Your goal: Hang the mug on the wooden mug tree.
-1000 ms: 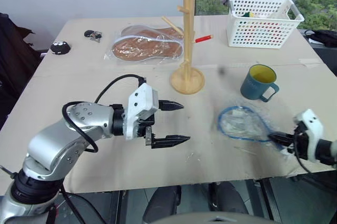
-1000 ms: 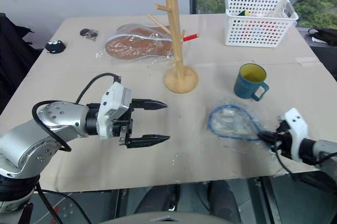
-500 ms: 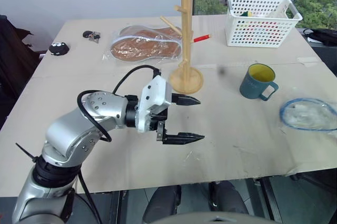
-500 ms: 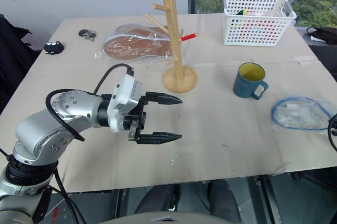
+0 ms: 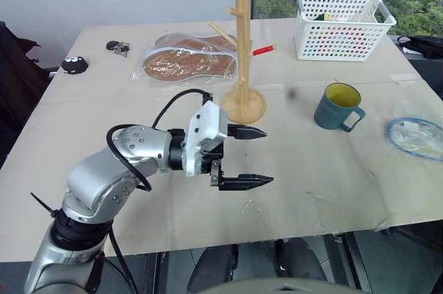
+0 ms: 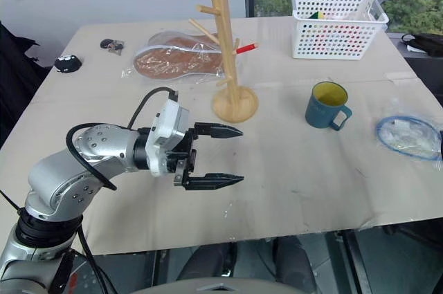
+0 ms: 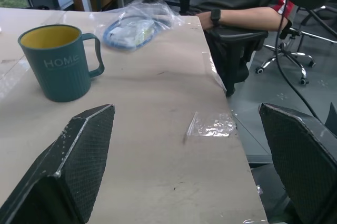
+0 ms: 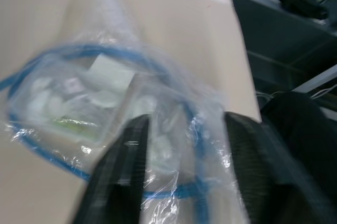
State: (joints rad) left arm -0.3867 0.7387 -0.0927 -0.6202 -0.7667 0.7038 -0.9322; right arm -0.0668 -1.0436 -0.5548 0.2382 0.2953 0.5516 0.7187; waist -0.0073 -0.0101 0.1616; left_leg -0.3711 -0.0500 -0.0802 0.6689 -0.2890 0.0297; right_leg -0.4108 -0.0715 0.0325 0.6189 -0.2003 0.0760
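The blue-rimmed plastic bag (image 5: pixel 417 137), dragged a second ago from near the mug (image 5: pixel 338 108), has been released at the table's right edge by the now parted right gripper (image 8: pixel 181 168), leaving the mug clear, right of the wooden mug tree (image 5: pixel 243 52), for that same gripper.

A white perforated basket (image 5: pixel 344 25) sits at the counter's (image 5: pixel 138 225) one o'clock corner, the mug tree's red-tipped peg to its left. Bagged brown insoles (image 5: pixel 188 61) lie toward eleven o'clock; a blue-rimmed plastic bag (image 5: pixel 417 137) rests at three o'clock.
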